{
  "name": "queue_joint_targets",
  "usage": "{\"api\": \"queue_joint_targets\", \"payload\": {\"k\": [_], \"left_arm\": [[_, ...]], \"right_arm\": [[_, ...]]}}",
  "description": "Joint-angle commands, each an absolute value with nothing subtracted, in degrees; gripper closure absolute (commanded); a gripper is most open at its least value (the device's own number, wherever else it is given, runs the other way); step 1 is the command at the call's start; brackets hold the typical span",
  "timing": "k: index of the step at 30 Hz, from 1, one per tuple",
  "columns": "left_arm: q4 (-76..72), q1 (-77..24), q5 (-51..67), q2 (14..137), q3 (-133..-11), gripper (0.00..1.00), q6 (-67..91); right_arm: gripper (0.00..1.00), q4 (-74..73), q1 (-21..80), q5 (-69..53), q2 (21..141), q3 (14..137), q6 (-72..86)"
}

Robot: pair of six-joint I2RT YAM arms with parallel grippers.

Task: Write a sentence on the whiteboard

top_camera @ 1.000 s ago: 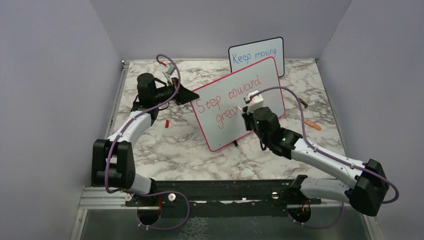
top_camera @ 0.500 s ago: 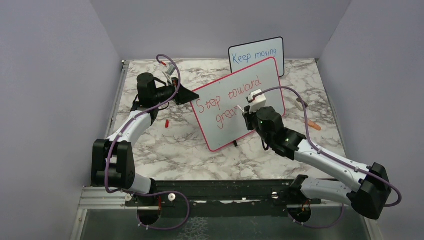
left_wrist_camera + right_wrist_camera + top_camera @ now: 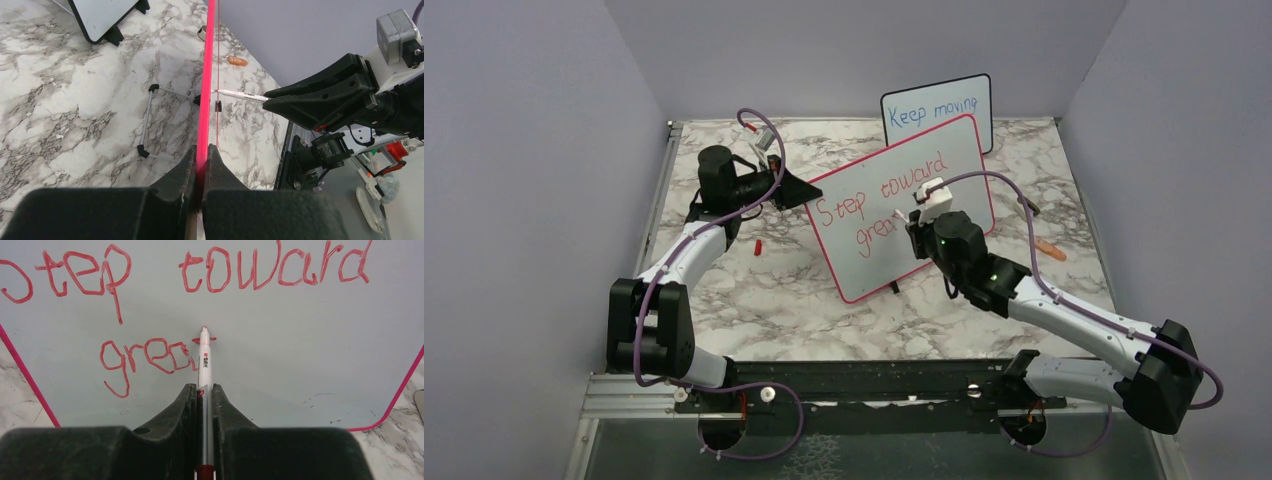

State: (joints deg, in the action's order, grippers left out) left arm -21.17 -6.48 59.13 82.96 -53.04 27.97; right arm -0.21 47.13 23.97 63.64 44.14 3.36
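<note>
The left fingers (image 3: 188, 163) clamp the whiteboard (image 3: 872, 268) by its pink edge, propping it tilted on the bench (image 3: 754, 290). The right fingers (image 3: 187, 398) pinch a marker (image 3: 204, 360), tip against the board. The sentence (image 3: 150, 356) reads "Step toward" above and "grea" below, with a crossbar at the tip.

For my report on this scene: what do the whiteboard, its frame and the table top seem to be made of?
The whiteboard looks like smooth coated board with a slight sheen; ink lies cleanly on it. Its frame seems uniform pink-red plastic. The table top shows grey marble veining, possibly printed laminate.
</note>
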Motion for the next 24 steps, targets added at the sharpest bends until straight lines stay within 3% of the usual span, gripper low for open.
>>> {"api": "queue_joint_targets", "payload": {"k": [1, 24], "left_arm": [[-16.18, -6.65, 58.88, 84.46, -53.25, 1.0, 25.75], [-15.39, -6.71, 58.67, 84.46, -53.48, 1.0, 25.16]], "right_arm": [[1.0, 1.69, 46.71, 22.94, 64.5, 46.32, 2.9], [1.0, -7.27, 46.75, 22.26, 62.79, 43.67, 5.36]]}}
